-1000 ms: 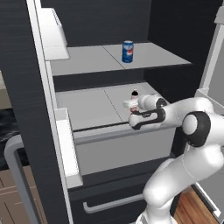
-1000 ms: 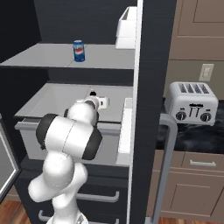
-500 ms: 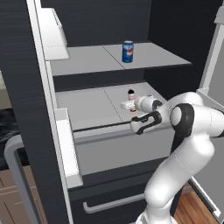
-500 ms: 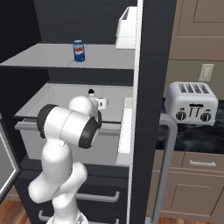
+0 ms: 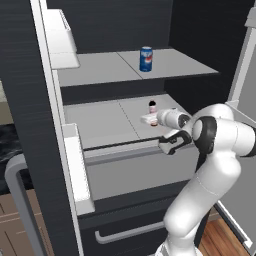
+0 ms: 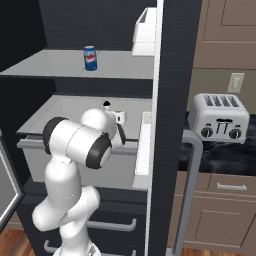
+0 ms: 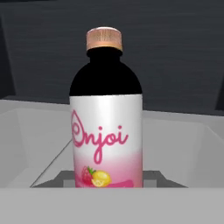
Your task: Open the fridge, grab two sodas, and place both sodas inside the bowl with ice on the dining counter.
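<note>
- Kitchen setting: tall black French-door fridge (image 5: 30, 100) stands with its doors open, pale grey shelves exposed; brown wall cabinets (image 6: 225, 25) and a silver four-slot toaster (image 6: 220, 117) on a dark counter lie to its right.
- Upper shelf: small blue can with a red-and-white logo (image 5: 146, 59) stands upright near the shelf's middle, well apart from the arm.
- Lower shelf: small dark bottle with a pink-and-white label and a tan cap (image 7: 106, 113) stands upright on the grey surface toward the right side; its cap shows just above the wrist in the left base view.
- Gripper (image 5: 152, 117): two-finger hand reaches level into the lower shelf; fingers pinch the bottle low on its label, judged from the hand view, where the bottle sits centred and close between the tips.
- Step in hand: securing the first soda for removal.
- Recommended practice: lift slightly before withdrawing, so the base clears the shelf; keep the bottle upright; retract straight back toward the base, clear of the raised front lip (image 5: 120, 147) of the shelf and of the open door panels.
- Risk: the label surface looks smooth; a tilt during retraction may let the bottle slip.
- Remaining work: neither soda has been delivered yet; the blue can is untouched.
</note>
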